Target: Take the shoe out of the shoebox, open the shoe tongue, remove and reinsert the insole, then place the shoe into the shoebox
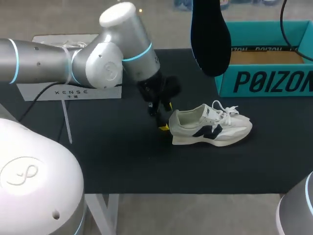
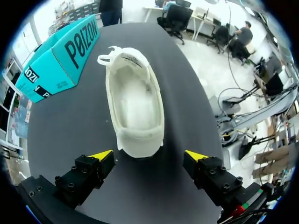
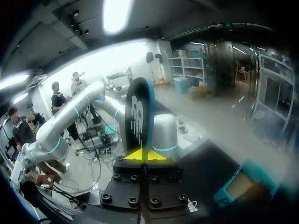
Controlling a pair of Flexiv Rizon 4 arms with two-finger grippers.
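A white sneaker with a dark side logo lies on the black mat, toe toward the right. Its inside shows pale and bare in the left wrist view. My left gripper is low at the heel. There it stands open, the heel just ahead of its yellow tips and not touched by either. The black insole hangs upright high over the table's back. My right gripper is shut on the upper end of that insole. The teal shoebox stands open at the back right.
A white stand sits at the back left by the mat's edge. The black mat stretches bare in front of the sneaker. The shoebox lies beyond the shoe's toe, off to one side.
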